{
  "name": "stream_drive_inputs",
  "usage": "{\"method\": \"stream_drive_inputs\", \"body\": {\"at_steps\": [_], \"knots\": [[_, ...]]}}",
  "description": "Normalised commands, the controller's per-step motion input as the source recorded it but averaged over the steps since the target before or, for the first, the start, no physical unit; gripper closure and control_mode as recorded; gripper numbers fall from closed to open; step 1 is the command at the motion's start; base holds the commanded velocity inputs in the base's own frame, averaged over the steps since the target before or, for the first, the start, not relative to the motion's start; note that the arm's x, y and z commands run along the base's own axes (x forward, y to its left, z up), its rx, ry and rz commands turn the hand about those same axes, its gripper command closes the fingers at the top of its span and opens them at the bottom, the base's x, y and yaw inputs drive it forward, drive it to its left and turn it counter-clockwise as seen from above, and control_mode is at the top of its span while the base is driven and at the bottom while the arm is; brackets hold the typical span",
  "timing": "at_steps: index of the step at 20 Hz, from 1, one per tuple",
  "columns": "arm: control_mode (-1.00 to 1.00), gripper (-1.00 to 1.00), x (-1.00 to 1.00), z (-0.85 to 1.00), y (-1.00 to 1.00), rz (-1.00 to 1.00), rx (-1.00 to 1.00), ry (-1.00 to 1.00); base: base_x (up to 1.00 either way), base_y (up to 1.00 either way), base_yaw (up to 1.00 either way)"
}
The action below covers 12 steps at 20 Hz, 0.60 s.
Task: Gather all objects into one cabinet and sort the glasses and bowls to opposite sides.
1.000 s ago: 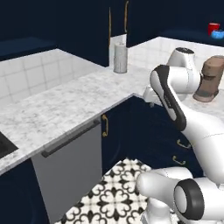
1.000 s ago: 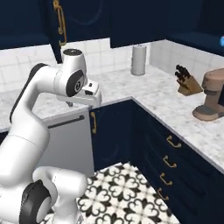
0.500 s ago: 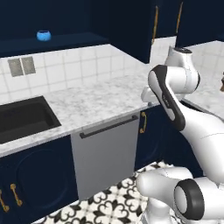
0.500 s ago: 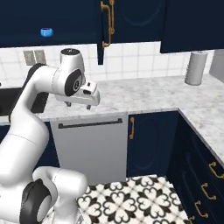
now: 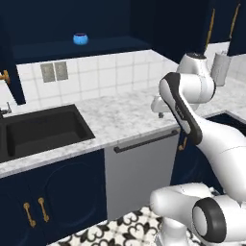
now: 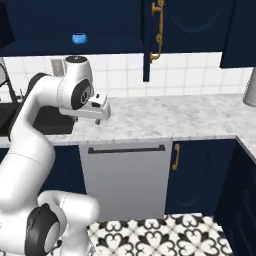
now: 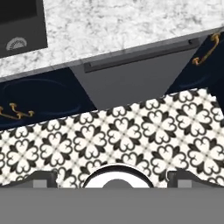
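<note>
A small round bright-blue bowl (image 5: 80,39) sits alone inside the open dark navy wall cabinet (image 5: 91,48), above the black sink (image 5: 41,129). The end effector (image 6: 99,118) hangs empty over the patterned floor, its fingers set wide apart.

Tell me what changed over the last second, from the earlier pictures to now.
The base drove, so the whole view swung along the counter: the corner with the brown coffee machine is gone, and the black sink and grey dishwasher front have come in. The small bright-blue bowl now sits ahead in the open dark navy wall cabinet. Nothing was grasped or released. The arm kept its folded pose, and the gripper holds nothing.
</note>
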Motion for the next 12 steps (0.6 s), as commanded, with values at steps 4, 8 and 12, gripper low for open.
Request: {"method": "stream_drive_inputs", "body": {"at_steps": [4,8,12], "knots": [[1.0,-1.0,0.0,0.0,0.0,0.0,0.0,0.0,0.33,0.46,0.33],[1.0,-1.0,0.0,0.0,0.0,0.0,0.0,0.0,0.64,-0.02,0.42],[1.0,-1.0,0.0,0.0,0.0,0.0,0.0,0.0,0.58,-0.23,0.19]]}}
